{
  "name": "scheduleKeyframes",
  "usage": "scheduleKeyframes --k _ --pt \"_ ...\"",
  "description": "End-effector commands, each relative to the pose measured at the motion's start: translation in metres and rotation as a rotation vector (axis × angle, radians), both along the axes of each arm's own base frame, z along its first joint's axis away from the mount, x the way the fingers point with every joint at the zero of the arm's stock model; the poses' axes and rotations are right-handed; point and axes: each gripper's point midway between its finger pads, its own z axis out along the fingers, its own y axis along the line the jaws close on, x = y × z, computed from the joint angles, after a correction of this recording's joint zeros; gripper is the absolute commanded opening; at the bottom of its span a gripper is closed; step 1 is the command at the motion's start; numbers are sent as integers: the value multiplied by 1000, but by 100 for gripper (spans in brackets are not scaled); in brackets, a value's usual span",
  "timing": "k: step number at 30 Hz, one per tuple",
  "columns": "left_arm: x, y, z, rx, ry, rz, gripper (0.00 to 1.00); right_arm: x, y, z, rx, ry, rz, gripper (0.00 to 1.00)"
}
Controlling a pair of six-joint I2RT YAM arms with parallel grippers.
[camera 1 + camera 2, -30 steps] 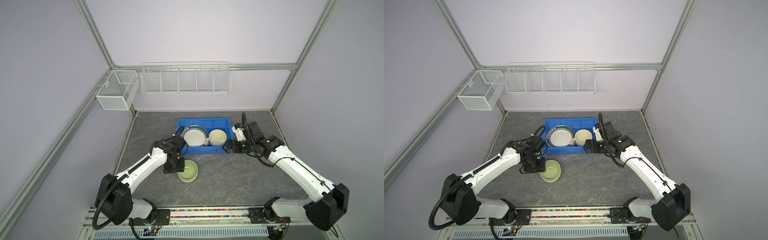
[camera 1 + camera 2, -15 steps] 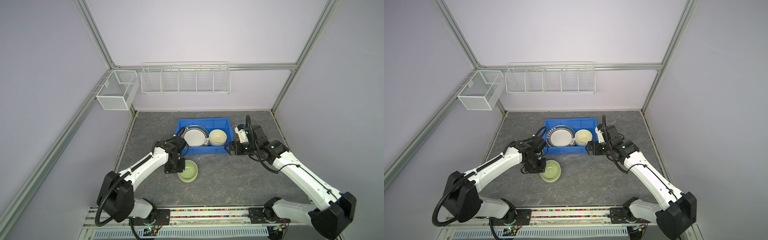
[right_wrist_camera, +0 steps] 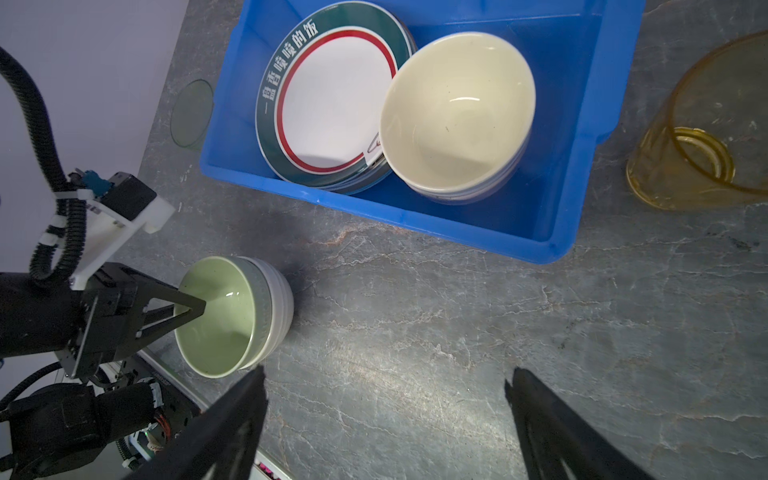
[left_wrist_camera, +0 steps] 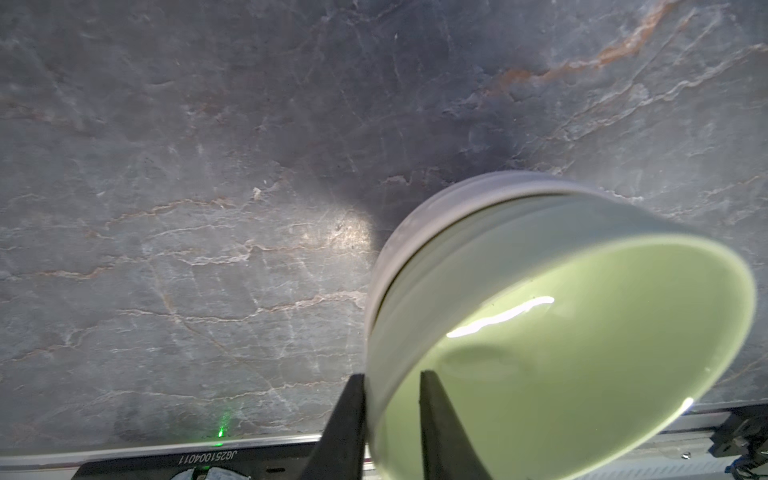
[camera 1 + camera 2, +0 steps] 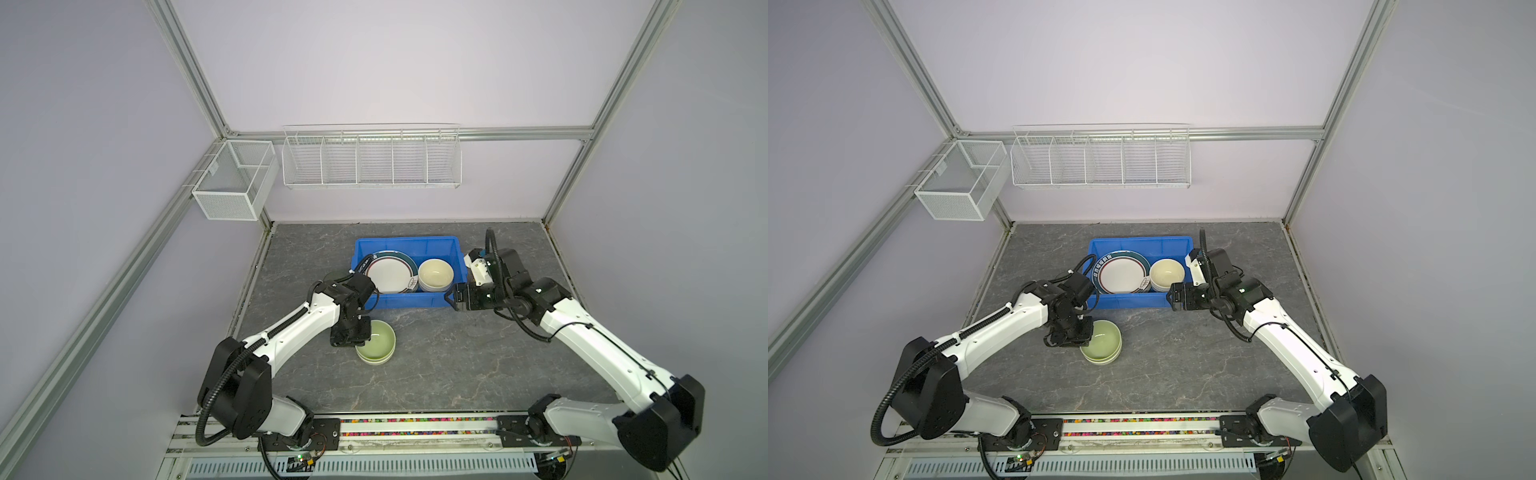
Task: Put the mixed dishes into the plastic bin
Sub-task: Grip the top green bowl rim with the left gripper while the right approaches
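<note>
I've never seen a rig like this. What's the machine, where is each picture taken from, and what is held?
Two white robot arms stand at a grey stone-look table, each ending in a two-fingered gripper. Two near-identical pictures look down from overhead; two more come from cameras on the wrists. On the table stands a bright blue plastic bin holding a white plate with a teal-red rim and a cream bowl. Outside it stand a translucent amber cup and a translucent green cup. In front, a pale green bowl sits nested in other bowls. The left gripper has a finger on each side of its rim; whether it pinches yet is unclear. The right gripper hangs open and empty near the bin's corner.
</note>
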Motion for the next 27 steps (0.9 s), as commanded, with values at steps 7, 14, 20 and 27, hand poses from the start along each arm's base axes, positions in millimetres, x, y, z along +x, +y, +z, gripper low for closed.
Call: scheduleKeyframes --k 7,14,20,27 --pt "1 -3 7 -5 -11 7 16 1 11 -3 9 27 35 96" --pt "2 -6 14 -32 -25 20 12 2 18 -5 -12 44 61 98" --pt "2 -8 21 -50 -34 26 4 1 26 -5 -11 48 78 100" --pt "5 -10 29 -62 -49 26 0 -9 42 -2 -1 62 109 98"
